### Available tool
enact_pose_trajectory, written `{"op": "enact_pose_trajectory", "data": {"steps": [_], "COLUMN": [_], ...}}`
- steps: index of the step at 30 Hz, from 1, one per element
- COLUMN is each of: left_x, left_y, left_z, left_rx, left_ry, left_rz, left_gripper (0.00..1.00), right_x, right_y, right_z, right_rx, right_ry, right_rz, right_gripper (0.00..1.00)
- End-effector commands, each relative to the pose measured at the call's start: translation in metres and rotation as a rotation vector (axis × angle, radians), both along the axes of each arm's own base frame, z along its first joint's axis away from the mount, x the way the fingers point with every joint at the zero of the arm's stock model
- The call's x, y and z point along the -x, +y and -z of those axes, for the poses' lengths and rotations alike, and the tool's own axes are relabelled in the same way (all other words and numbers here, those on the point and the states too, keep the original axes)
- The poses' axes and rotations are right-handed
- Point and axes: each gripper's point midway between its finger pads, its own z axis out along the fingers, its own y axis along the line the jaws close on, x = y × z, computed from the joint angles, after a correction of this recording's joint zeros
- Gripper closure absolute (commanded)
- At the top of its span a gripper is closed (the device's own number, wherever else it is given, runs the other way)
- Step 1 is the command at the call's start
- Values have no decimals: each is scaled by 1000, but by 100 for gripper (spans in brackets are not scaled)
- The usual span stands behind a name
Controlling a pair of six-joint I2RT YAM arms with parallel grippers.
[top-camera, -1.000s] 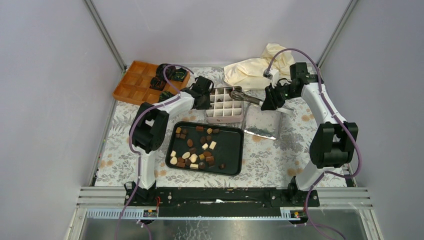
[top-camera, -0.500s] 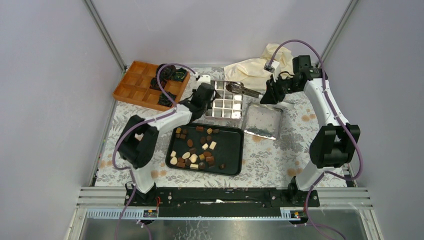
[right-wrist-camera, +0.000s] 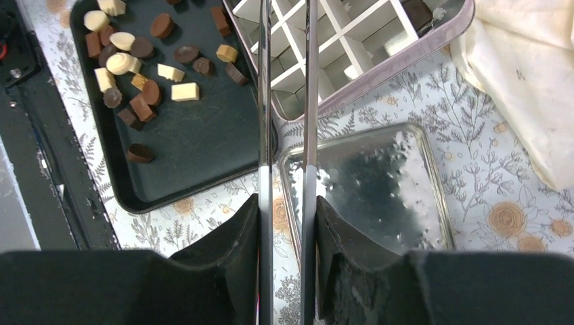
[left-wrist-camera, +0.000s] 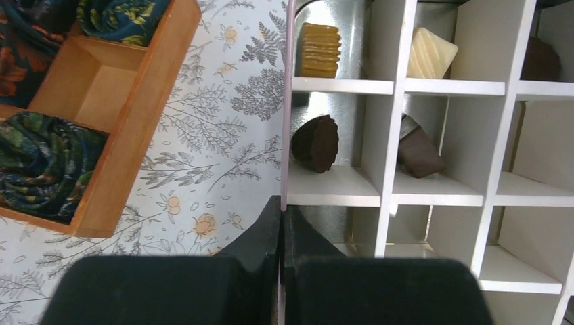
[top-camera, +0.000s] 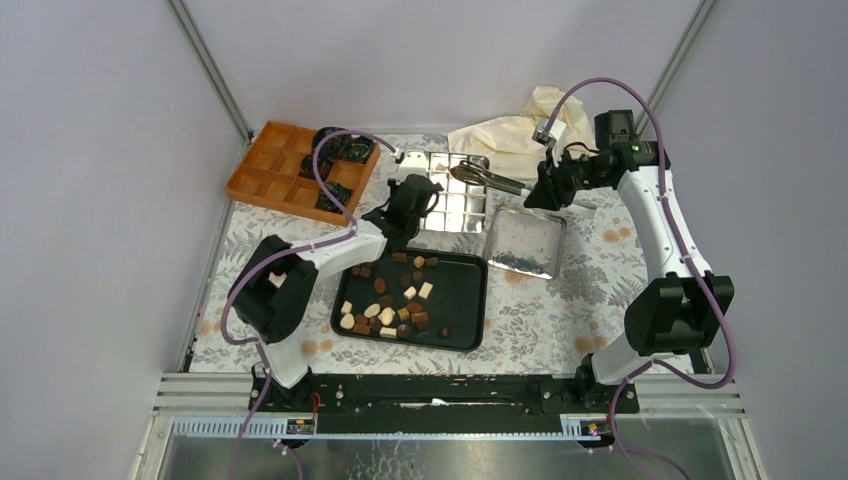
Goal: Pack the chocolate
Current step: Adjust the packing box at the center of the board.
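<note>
Many small dark, light brown and cream chocolate pieces (top-camera: 392,296) lie on a black tray (top-camera: 464,305), also in the right wrist view (right-wrist-camera: 139,74). A silver tin with a white divider grid (top-camera: 452,197) stands behind it. A few pieces sit in its cells: a caramel one (left-wrist-camera: 320,50), a cream one (left-wrist-camera: 431,53) and three dark ones (left-wrist-camera: 316,142). My left gripper (top-camera: 414,199) (left-wrist-camera: 281,210) is shut on the tin's left wall (left-wrist-camera: 286,122). My right gripper (top-camera: 546,190) (right-wrist-camera: 288,210) is shut on metal tongs (top-camera: 487,178) (right-wrist-camera: 265,101) held over the tin's far right corner.
The tin's shiny lid (top-camera: 524,241) (right-wrist-camera: 379,183) lies right of the tray. An orange wooden compartment box (top-camera: 272,172) (left-wrist-camera: 101,88) with dark floral cloths (top-camera: 345,148) (left-wrist-camera: 40,162) stands at the back left. A cream cloth (top-camera: 510,140) (right-wrist-camera: 528,74) lies at the back.
My left gripper has risen, shut on the tin's left wall. My right gripper has risen with the tongs.
</note>
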Motion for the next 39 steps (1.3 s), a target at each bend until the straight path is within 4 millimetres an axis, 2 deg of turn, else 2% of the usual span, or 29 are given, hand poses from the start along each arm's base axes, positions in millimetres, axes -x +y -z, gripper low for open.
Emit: {"op": "enact_pose_trajectory", "data": {"steps": [1, 5, 7, 12, 19, 22, 26, 28, 34, 36, 39], "left_x": [-20, -26, -28, -28, -27, -26, -26, -27, -20, -11, 1], "left_y": [-19, -21, -20, -15, -7, -4, -3, -2, 7, 7, 18], "left_z": [-5, 40, 52, 65, 76, 79, 69, 57, 18, 1, -18], "left_rx": [100, 121, 142, 157, 154, 161, 175, 188, 256, 338, 432], "left_ry": [6, 194, 241, 277, 313, 326, 317, 300, 251, 257, 243], "left_rz": [-21, -35, -40, -44, -52, -49, -48, -45, -52, -9, 26], "left_gripper": [100, 100, 100, 100, 100, 85, 61, 53, 39, 35, 28], "right_x": [-10, -21, -24, -33, -38, -44, -55, -58, -63, -63, -64], "right_y": [-5, -8, -8, -5, 15, 17, 15, 15, 13, 12, 12], "right_z": [4, 18, 23, 41, 72, 79, 80, 81, 90, 92, 96], "right_rx": [34, 48, 50, 69, 135, 152, 167, 169, 194, 197, 205], "right_ry": [-22, 19, 38, 87, 156, 174, 179, 186, 208, 213, 221], "right_rz": [51, 89, 96, 103, 59, 71, 98, 107, 132, 134, 136], "right_gripper": [98, 98, 98, 98, 98, 98, 97, 97, 96, 96, 93]}}
